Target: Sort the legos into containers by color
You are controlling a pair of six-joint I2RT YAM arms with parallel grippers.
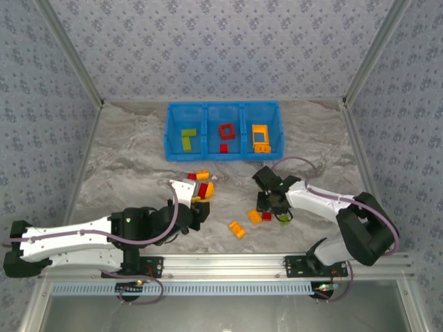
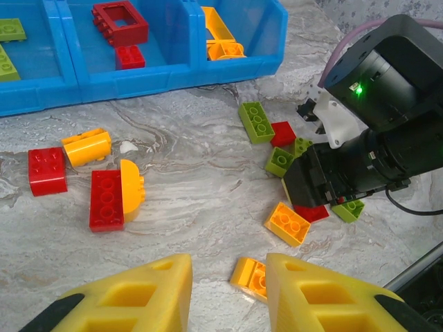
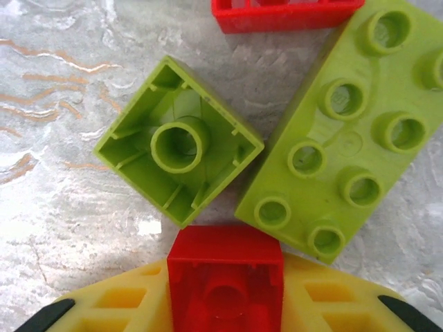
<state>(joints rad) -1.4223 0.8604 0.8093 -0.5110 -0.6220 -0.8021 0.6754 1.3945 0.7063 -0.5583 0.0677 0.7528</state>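
Loose legos lie in front of the blue bin. Its left compartment holds lime green pieces, the middle red ones, the right orange-yellow ones. My right gripper is closing on a small red brick, low over the table. Just ahead of it lie an upside-down lime green square brick and a lime green two-by-four brick. My left gripper is open above the table, with an orange brick below, close to its right finger.
Left of centre lie a red brick, an orange piece and a red brick joined to a yellow rounded one. Another orange brick and green bricks lie around the right arm's black wrist.
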